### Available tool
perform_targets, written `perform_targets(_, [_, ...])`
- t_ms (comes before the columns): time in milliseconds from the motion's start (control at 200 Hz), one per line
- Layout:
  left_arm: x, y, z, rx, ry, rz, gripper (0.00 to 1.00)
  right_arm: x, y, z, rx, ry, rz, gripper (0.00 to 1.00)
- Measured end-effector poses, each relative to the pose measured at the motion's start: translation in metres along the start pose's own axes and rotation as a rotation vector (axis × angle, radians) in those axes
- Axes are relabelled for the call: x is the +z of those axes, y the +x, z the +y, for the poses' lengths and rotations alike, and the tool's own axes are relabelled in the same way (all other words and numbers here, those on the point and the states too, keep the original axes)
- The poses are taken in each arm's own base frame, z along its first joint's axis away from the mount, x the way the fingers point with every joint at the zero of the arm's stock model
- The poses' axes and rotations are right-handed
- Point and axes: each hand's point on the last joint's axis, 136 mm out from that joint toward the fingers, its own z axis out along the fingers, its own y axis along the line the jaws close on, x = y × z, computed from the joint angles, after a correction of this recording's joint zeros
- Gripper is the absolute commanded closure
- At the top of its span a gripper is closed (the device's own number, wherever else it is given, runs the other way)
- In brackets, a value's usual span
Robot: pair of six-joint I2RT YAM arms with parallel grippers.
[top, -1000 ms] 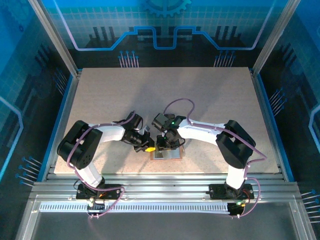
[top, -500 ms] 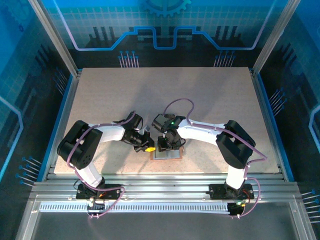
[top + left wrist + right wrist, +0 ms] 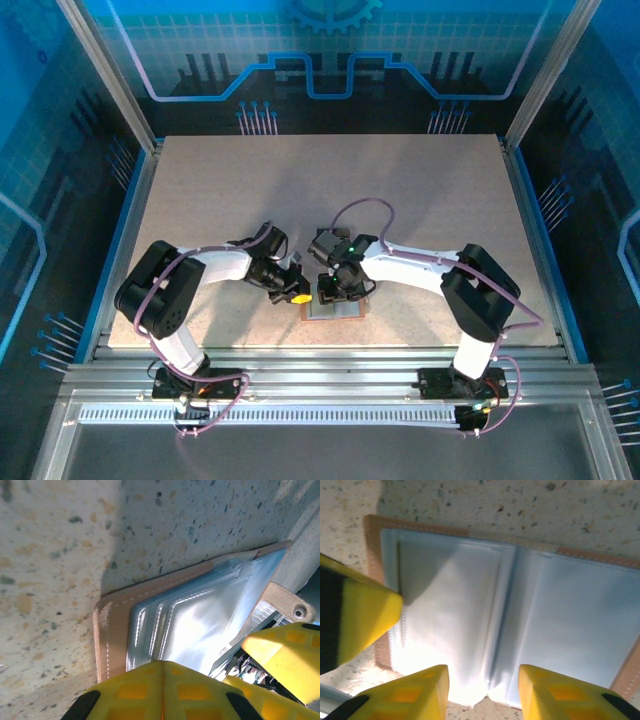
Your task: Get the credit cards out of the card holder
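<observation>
Tan leather card holder [image 3: 336, 311] was found lying opened flat on the table [image 3: 300, 190] in the top view. The left gripper [image 3: 296, 296] was set at its left edge and the right gripper [image 3: 333, 291] over it.

At the left wrist, closed jaws were seen bearing on its pale panel.

At the right wrist, jaws stood apart above its centre fold with nothing clamped. Whether credit cards sat inside could not be told.

The sleeves were judged limp and slick, and the cards stiff and light, best pinched at an exposed edge.
</observation>
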Motion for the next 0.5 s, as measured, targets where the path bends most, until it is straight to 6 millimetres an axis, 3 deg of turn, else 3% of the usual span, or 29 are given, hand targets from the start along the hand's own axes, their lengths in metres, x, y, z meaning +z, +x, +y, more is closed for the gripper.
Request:
perform_targets(145, [0.002, 0.0, 0.001, -0.002, -0.003, 0.005, 0.93, 0.005, 0.004, 0.017, 0.022, -0.129, 0.005, 0.81])
perform_targets(370, [0.002, 0.0, 0.001, -0.002, -0.004, 0.005, 0.93, 0.017, 0.006, 0.034, 0.058, -0.259, 0.025, 0.82])
perform_targets(500, [0.002, 0.0, 0.001, -0.002, -0.004, 0.005, 0.93, 0.021, 0.006, 0.032, 0.076, -0.26, 0.031, 0.82])
